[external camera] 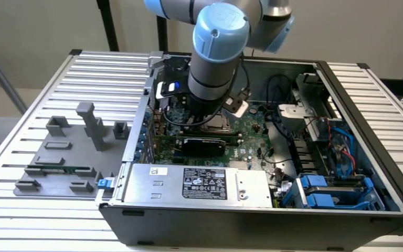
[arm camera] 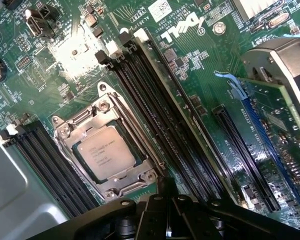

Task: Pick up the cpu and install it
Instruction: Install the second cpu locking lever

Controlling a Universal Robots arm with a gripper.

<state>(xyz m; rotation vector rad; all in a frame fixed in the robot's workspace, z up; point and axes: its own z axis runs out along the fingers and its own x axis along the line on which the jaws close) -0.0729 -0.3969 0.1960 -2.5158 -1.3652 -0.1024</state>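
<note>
So the arm (external camera: 215, 58) is reaching down into the open PC case (external camera: 257, 220), hanging over the motherboard (arm camera: 200, 75). The gripper (arm camera: 162, 200) is sitting just above the board with its fingers clenched together, not grasping anything. The cpu (arm camera: 104, 153) is lying flat inside the socket frame (arm camera: 107, 145), between the RAM slots (arm camera: 155, 115). A grey fixture (external camera: 65, 157) is sitting on the table (external camera: 19, 210), on the exterior view's left.

— Where's the cpu (arm camera: 104, 153) now?
— Seated flat in the motherboard's socket, its silvery-grey metal top facing up with faint printed text, framed by the metal socket bracket.
— Tilted at all?
— No, it lies level, between two banks of black memory slots.
</note>
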